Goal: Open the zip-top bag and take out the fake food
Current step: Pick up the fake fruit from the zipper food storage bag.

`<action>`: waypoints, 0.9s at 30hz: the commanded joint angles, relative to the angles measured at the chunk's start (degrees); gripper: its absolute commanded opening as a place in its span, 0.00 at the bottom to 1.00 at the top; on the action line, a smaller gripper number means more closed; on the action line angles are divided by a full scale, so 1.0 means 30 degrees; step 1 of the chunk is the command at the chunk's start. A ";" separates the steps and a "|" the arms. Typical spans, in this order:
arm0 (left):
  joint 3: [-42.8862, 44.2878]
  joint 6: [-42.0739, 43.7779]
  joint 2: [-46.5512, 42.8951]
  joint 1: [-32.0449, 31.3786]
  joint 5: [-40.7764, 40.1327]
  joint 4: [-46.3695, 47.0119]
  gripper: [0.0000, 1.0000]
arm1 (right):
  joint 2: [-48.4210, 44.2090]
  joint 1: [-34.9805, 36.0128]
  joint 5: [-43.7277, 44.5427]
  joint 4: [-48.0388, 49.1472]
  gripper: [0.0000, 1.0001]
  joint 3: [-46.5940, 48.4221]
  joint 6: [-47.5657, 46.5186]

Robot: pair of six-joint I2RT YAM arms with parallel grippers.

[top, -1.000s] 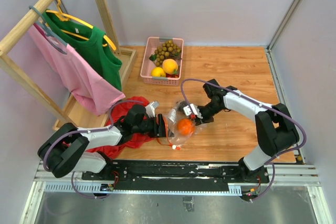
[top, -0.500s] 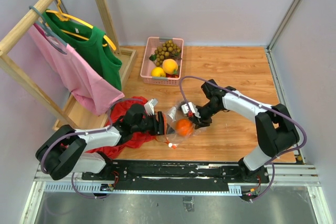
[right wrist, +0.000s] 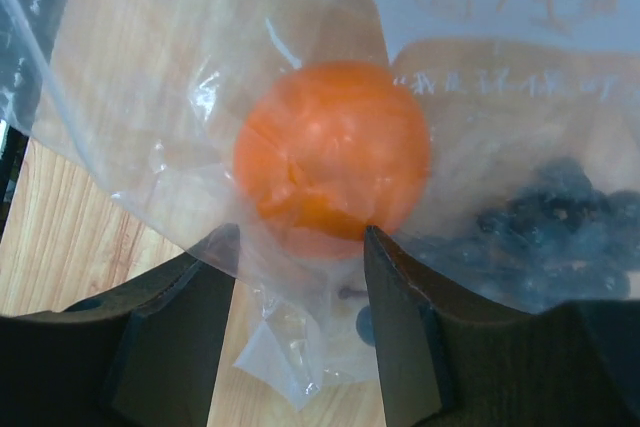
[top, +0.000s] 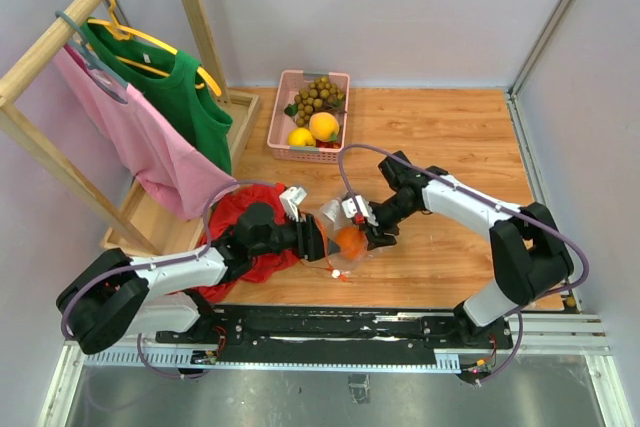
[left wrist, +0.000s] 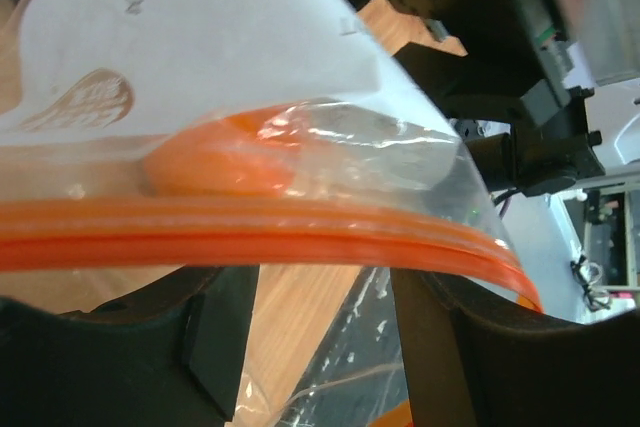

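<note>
Left fingers [left wrist: 215, 337] and right fingers [right wrist: 400, 347] are flanking the zip-top bag [top: 328, 217], orange fruit [right wrist: 330, 152] sitting inside; can't tell if either is clenching.

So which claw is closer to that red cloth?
Left. The left gripper sits just beside the red cloth, at the zip-top bag; the right gripper is on the bag's far side.

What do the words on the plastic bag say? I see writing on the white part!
Nothing here is clear enough to quote.
On the zip-top bag, the dark print at the top of the white panel: cut off by the frame, unreadable.
The tan round logo on that panel: too blurred.
The pale row of characters in the right wrist view: too blurred.
</note>
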 commanded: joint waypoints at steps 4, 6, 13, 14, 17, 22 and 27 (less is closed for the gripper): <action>-0.0424 0.4628 0.0202 -0.1261 -0.1959 0.2414 0.59 | 0.1250 0.0773 -0.0049 0.0511 0.47 0.0632 0.1516; -0.0821 0.5358 0.0169 -0.1334 -0.2315 0.2979 0.60 | 0.1496 0.0781 -0.0139 0.0285 0.43 0.0961 0.1716; -0.1821 0.7151 0.0747 -0.1459 -0.2717 0.4427 0.63 | 0.2079 0.0813 -0.0614 -0.0566 0.25 0.1757 0.2029; -0.1822 0.7419 0.0933 -0.1522 -0.2754 0.4511 0.63 | 0.2195 0.0844 -0.0676 -0.0764 0.22 0.1903 0.2084; -0.1651 0.8479 0.1508 -0.1879 -0.2957 0.4887 0.64 | 0.2425 0.0924 -0.0762 -0.1000 0.16 0.2189 0.2367; -0.1339 1.1369 0.2327 -0.2762 -0.3293 0.5717 0.65 | 0.2655 0.0941 -0.0627 -0.1239 0.10 0.2436 0.2632; -0.1412 1.3121 0.2947 -0.3142 -0.4082 0.6363 0.65 | 0.2650 0.0956 -0.0837 -0.1381 0.09 0.2414 0.2603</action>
